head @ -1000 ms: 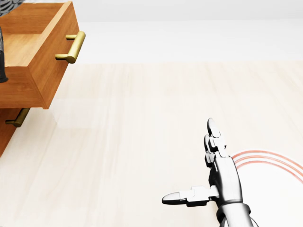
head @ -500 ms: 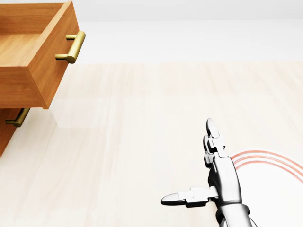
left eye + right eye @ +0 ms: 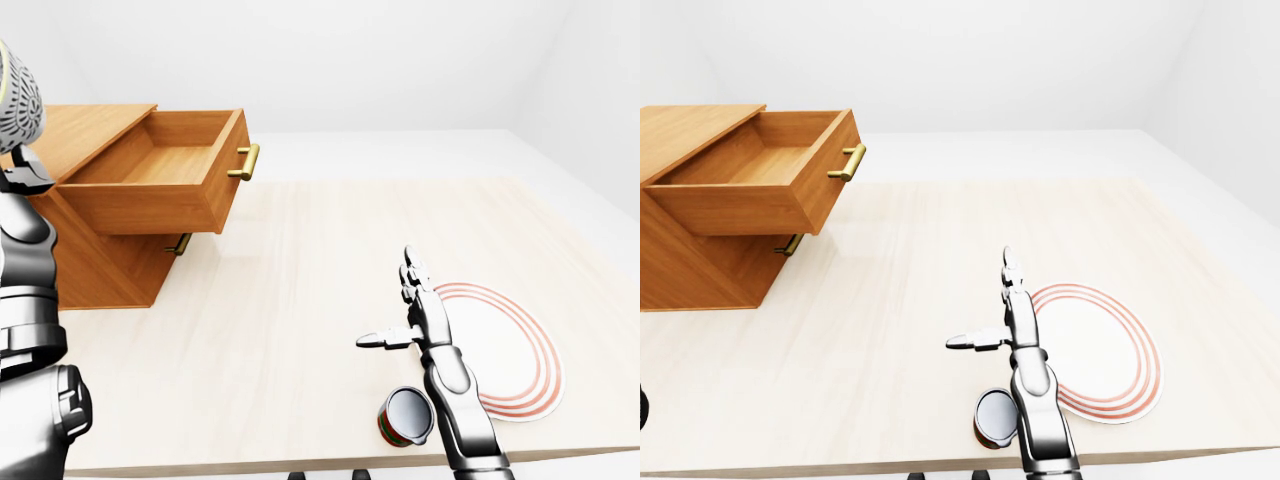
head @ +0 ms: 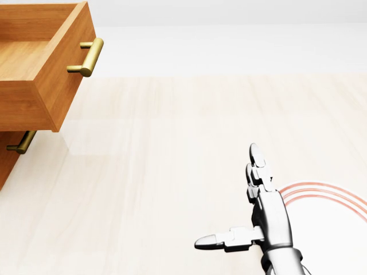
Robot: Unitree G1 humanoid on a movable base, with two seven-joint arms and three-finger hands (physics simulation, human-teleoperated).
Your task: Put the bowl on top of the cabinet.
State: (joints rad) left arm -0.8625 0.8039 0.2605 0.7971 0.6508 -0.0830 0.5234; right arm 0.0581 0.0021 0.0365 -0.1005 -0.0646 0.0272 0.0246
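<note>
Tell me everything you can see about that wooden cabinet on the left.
The cabinet looks like warm orange-brown wood, a boxy piece standing on the pale table at the left of the right-eye view. Its upper drawer is pulled well out and looks empty inside; a brass bar handle sits on its face. Below it, a second drawer is shut, only its handle showing. The flat top carries nothing in this view. No fingers touch the cabinet.
</note>
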